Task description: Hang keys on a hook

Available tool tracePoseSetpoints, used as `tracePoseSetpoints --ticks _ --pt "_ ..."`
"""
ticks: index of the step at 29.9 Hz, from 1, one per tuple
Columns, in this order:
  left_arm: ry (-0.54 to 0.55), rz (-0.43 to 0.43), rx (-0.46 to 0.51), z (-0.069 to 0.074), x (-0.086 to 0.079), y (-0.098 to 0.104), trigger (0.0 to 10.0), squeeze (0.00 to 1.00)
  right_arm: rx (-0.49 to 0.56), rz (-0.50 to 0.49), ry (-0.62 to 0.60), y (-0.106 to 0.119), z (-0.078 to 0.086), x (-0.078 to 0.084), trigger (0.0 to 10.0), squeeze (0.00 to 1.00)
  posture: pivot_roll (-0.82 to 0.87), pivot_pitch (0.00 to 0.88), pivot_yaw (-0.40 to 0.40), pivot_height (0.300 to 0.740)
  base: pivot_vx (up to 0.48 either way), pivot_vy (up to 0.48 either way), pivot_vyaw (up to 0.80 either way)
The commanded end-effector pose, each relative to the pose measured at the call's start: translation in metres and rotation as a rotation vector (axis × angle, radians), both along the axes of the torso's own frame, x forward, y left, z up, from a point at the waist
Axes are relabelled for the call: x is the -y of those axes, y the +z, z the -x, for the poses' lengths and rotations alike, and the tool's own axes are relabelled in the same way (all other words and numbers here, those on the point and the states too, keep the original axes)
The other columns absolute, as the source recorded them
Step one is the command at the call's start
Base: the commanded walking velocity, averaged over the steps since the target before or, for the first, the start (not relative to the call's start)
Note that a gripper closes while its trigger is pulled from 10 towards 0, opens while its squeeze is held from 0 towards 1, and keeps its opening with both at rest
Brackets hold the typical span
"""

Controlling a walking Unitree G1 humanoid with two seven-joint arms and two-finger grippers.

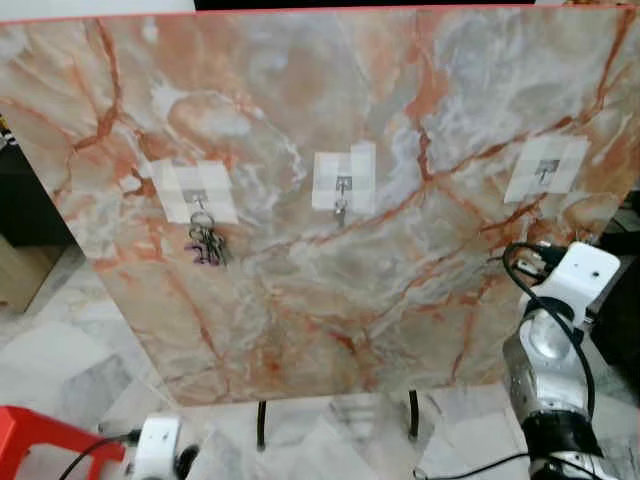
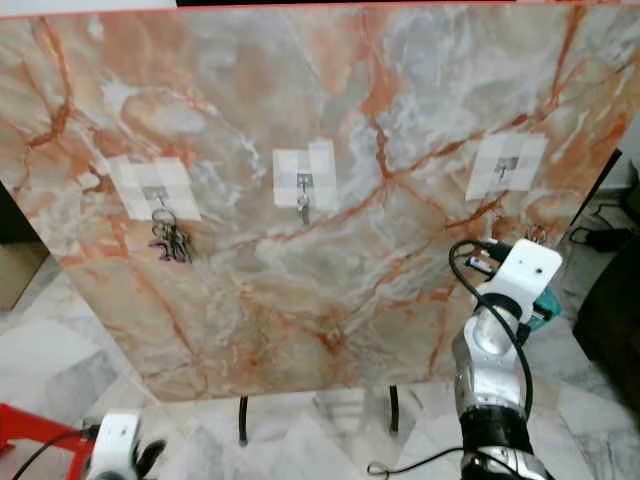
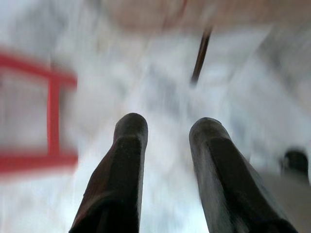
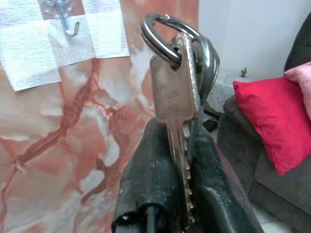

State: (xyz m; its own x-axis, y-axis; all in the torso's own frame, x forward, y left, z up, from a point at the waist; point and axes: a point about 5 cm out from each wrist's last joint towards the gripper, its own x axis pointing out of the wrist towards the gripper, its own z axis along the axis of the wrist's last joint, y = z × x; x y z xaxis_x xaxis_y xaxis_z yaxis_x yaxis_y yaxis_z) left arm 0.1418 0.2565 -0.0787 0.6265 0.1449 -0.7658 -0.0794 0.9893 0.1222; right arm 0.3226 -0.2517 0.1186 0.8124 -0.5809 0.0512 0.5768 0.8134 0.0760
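Both head views looked forward and down at the tilted marble board (image 1: 330, 250) from fairly near, sharing its three hooks and stand legs (image 1: 262, 424), the right eye's framing shifted sideways. The left wrist view pointed down along its fingers (image 3: 121, 174) at blurred floor and a red frame (image 3: 51, 116). The right wrist view sat close to the board, facing the right-hand hook (image 4: 65, 19) that both eyes also saw.

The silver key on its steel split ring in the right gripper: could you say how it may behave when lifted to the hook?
The silver key is flat metal, so probably stiff. Its steel split ring hangs loose above the right gripper, so it may swing. Smooth metal between the black fingers could slip if knocked against the clear hook.
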Motion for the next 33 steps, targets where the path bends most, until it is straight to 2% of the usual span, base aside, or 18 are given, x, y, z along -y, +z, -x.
tracePoseSetpoints --ticks 1,3,5,12,16,22,33 --pt "0.034 0.003 -0.059 0.013 -0.004 -0.005 10.0 0.00 0.013 0.002 0.004 0.005 -0.003 0.000 10.0 0.00 0.00 0.000 -0.015 0.740 0.000 0.000 0.00" --pt "0.040 -0.006 -0.094 0.022 -0.006 -0.008 10.0 0.00 0.010 0.001 0.012 0.004 -0.004 -0.001 10.0 0.00 0.00 0.000 -0.015 0.740 0.000 0.000 0.00" --pt "0.040 -0.010 -0.097 0.022 -0.006 -0.008 10.0 0.00 0.009 0.001 0.015 0.004 -0.004 -0.001 10.0 0.00 -0.01 0.000 -0.015 0.740 0.000 0.000 0.00" --pt "0.018 0.000 -0.040 0.000 0.004 -0.004 10.0 0.00 0.000 0.001 0.049 0.003 -0.007 -0.010 10.0 0.00 -0.01 0.000 -0.020 0.740 0.000 -0.297 0.00" --pt "0.006 0.004 -0.027 -0.007 0.009 -0.003 10.0 0.00 -0.004 -0.002 0.056 0.003 -0.008 -0.011 10.0 0.00 -0.01 0.000 -0.021 0.740 0.000 -0.381 0.00" --pt "-0.019 0.020 -0.037 -0.006 0.015 -0.005 10.0 0.00 -0.008 -0.004 0.064 0.002 -0.008 -0.012 10.0 0.00 -0.01 0.000 -0.022 0.740 0.000 -0.095 0.00" --pt "0.000 0.031 -0.022 -0.004 0.014 -0.005 10.0 0.00 -0.021 -0.016 0.114 0.000 -0.011 -0.023 10.0 0.00 0.00 0.000 -0.023 0.740 0.000 0.000 0.00"
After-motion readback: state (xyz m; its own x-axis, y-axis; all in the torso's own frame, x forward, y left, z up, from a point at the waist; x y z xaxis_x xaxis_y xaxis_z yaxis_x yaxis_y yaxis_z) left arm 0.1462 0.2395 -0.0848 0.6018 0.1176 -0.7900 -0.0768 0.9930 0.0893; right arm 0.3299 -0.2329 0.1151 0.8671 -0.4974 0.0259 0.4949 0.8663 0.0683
